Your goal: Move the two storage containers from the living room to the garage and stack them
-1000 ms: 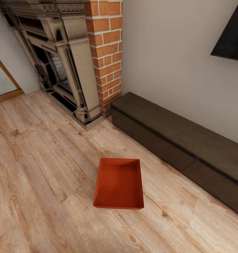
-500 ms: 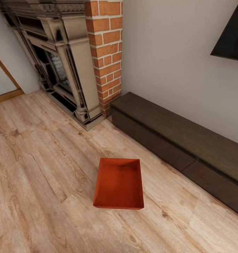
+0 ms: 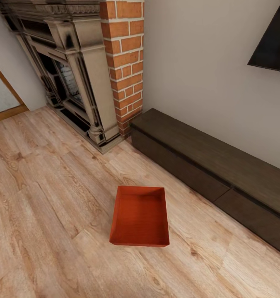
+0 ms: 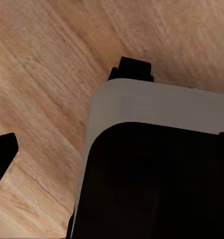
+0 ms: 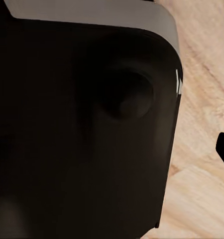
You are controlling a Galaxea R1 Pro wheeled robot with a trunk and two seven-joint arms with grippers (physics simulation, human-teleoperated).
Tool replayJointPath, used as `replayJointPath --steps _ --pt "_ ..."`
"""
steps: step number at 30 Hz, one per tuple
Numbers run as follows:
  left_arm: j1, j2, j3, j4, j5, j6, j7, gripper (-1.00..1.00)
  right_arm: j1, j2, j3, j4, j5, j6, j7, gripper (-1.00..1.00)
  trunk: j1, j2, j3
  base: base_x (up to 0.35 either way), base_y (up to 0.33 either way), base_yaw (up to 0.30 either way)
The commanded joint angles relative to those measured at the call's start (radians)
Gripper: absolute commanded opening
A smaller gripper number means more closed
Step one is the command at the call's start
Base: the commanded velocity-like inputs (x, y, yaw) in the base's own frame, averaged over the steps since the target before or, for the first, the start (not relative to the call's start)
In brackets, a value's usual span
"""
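You are at the start: one orange-red storage container (image 3: 140, 217) sits open and untouched on the living room's wood plank floor (image 3: 44, 198), near the dark low bench (image 3: 210, 174), nothing is in the garage, and I cannot tell either gripper's jaw state.

Wood plank floor (image 3: 40, 198), brick chimney (image 3: 124, 62), ornate fireplace (image 3: 69, 74), dark bench (image 3: 214, 174)

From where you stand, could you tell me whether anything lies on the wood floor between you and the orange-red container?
Nothing visible does. The storage container sits open and empty on bare wood plank floor, with only planks in front of it. The dark low bench and fireplace stand beyond it.
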Motion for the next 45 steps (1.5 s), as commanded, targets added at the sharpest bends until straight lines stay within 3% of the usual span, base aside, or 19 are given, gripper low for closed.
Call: replayJointPath --steps 1,6,7,10,12,14,20,22,23,29,30,32,36,45 --pt "0.0 -0.001 -0.001 -0.034 0.011 0.012 0.023 1.0 -0.001 0.0 0.007 -0.008 -0.027 0.008 -0.001 1.0 0.0 0.0 -0.001 0.0 0.0 0.0" --pt "-0.004 -0.01 -0.002 -0.104 0.014 0.042 0.096 1.0 -0.053 0.001 0.006 -0.022 -0.057 0.016 -0.013 1.0 0.0 0.0 -0.001 0.0 0.0 0.0" --pt "-0.006 -0.012 -0.002 -0.116 0.008 0.085 0.107 1.0 -0.118 0.001 0.005 -0.025 -0.06 0.016 -0.015 1.0 0.0 0.0 -0.001 0.0 0.0 0.0" --pt "-0.01 -0.013 -0.003 -0.121 0.003 0.102 0.109 1.0 -0.185 0.001 0.005 -0.025 -0.062 0.024 -0.018 1.0 0.0 0.0 -0.001 0.0 0.0 0.0" --pt "-0.083 -0.014 -0.003 -0.114 0.001 0.114 0.113 1.0 -0.312 0.002 0.005 -0.025 -0.063 0.091 -0.043 1.0 0.0 0.0 -0.001 0.0 0.0 0.0" --pt "-0.144 -0.014 -0.003 -0.106 0.002 0.149 0.127 1.0 -0.371 0.002 0.005 -0.025 -0.064 0.123 -0.058 1.0 0.0 0.0 -0.001 0.0 0.0 0.0" --pt "-0.239 -0.015 -0.003 -0.132 -0.002 0.284 0.158 1.0 -0.503 0.004 0.005 -0.015 -0.066 0.14 -0.078 1.0 0.0 0.0 -0.001 0.0 0.0 0.0" --pt "-0.282 -0.024 -0.004 -0.145 -0.003 0.302 0.163 1.0 -0.551 0.019 0.005 -0.012 -0.065 0.137 -0.084 1.0 0.0 0.0 -0.001 0.0 0.0 0.0" --pt "-0.341 -0.039 -0.005 -0.147 -0.002 0.31 0.166 1.0 -0.586 0.046 0.005 -0.01 -0.062 0.13 -0.109 1.0 0.0 0.0 -0.001 0.0 0.0 0.0" --pt "-0.479 -0.055 -0.005 -0.137 0.0 0.315 0.171 1.0 -0.622 0.071 0.005 -0.009 -0.062 0.023 -0.17 1.0 0.0 0.0 -0.001 0.0 0.0 0.0" --pt "-0.505 -0.074 -0.008 -0.146 -0.007 0.315 0.171 1.0 -0.625 0.074 0.002 -0.009 -0.064 -0.01 -0.177 1.0 0.0 0.0 -0.001 0.0 0.0 0.0" --pt "-0.52 -0.106 -0.01 -0.139 -0.023 0.28 0.174 1.0 -0.626 0.076 -0.018 -0.013 -0.064 -0.031 -0.17 1.0 0.0 0.0 -0.001 0.0 0.0 0.0" --pt "-0.524 -0.119 -0.011 -0.084 -0.041 0.162 0.175 1.0 -0.626 0.082 -0.024 -0.014 -0.053 -0.045 -0.167 1.0 0.0 0.0 -0.001 0.0 0.0 0.0" --pt "-0.525 -0.122 -0.01 -0.087 -0.043 0.129 0.179 1.0 -0.625 0.085 -0.023 0.032 -0.055 -0.049 -0.158 1.0 0.0 0.0 -0.001 0.0 0.0 0.0"
